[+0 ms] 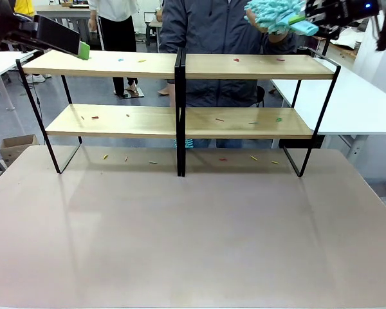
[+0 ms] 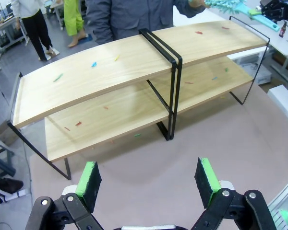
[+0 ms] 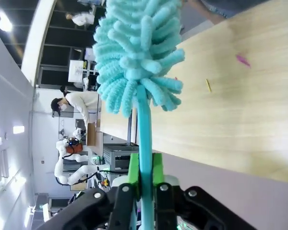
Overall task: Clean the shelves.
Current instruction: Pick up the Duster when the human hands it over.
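The shelves [image 1: 180,65] stand across the far half of the table as light wooden boards in a black frame, with small coloured scraps scattered on them. My right gripper [image 1: 312,19] hovers above the top board's right end, shut on the handle of a teal fluffy duster [image 1: 275,14]. A person's hand [image 1: 273,35] touches the duster head. In the right wrist view the green pads [image 3: 133,170] clamp the duster handle [image 3: 144,129] over the top board [image 3: 230,100]. My left gripper [image 1: 82,49] is at the top board's left end, and in its wrist view [image 2: 149,182] it stands open and empty, facing the shelves [image 2: 134,67].
A person in a grey jacket [image 1: 212,26] stands right behind the shelves. Coloured scraps [image 1: 151,162] also lie on the table under the lower board. A white table [image 1: 354,96] adjoins on the right. The beige tabletop [image 1: 193,238] in front is bare.
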`<action>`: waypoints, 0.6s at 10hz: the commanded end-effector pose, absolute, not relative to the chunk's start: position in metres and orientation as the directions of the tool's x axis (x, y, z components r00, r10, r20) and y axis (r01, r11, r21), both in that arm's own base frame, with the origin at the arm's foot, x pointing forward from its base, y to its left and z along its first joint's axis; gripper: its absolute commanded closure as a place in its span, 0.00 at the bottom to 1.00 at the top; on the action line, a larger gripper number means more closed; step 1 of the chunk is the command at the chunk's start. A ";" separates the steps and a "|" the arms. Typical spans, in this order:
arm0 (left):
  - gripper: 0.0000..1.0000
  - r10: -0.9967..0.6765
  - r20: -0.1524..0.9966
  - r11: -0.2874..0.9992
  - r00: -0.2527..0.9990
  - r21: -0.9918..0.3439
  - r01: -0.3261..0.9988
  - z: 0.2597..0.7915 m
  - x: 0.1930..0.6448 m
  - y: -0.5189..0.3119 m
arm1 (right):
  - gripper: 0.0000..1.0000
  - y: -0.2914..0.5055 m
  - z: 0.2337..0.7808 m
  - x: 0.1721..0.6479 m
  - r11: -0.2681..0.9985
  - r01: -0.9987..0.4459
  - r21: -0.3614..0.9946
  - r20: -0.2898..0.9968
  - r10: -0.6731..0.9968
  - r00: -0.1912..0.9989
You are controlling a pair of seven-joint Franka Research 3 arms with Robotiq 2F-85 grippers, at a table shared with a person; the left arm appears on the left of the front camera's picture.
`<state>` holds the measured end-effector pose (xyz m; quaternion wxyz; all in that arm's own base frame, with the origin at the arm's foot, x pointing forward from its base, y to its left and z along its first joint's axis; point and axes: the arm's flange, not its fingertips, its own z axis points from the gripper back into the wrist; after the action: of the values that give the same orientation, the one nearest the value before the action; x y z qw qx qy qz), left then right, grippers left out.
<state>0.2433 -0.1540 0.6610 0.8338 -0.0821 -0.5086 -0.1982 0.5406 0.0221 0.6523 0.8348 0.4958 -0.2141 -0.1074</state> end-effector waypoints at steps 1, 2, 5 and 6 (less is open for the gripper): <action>0.00 -0.244 0.885 0.908 0.397 0.064 0.414 0.660 0.244 -0.154 | 1.00 -0.040 0.666 0.496 0.485 -0.094 0.869 0.347 -0.465 0.815; 0.00 -0.244 0.885 0.908 0.397 0.064 0.414 0.660 0.244 -0.154 | 1.00 -0.091 0.677 0.458 0.476 -0.109 0.873 0.387 -0.537 0.750; 0.00 -0.244 0.885 0.908 0.397 0.064 0.414 0.660 0.244 -0.154 | 1.00 -0.202 0.672 0.324 0.542 -0.035 0.840 0.481 -0.712 0.511; 0.00 -0.244 0.885 0.908 0.397 0.064 0.414 0.660 0.244 -0.154 | 1.00 -0.216 0.661 0.301 0.555 -0.012 0.832 0.498 -0.737 0.456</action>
<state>0.2424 -0.1553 0.6618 0.8331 -0.0812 -0.5096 -0.1992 0.3077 -0.2286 0.6804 0.7474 0.4436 -0.4351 -0.2350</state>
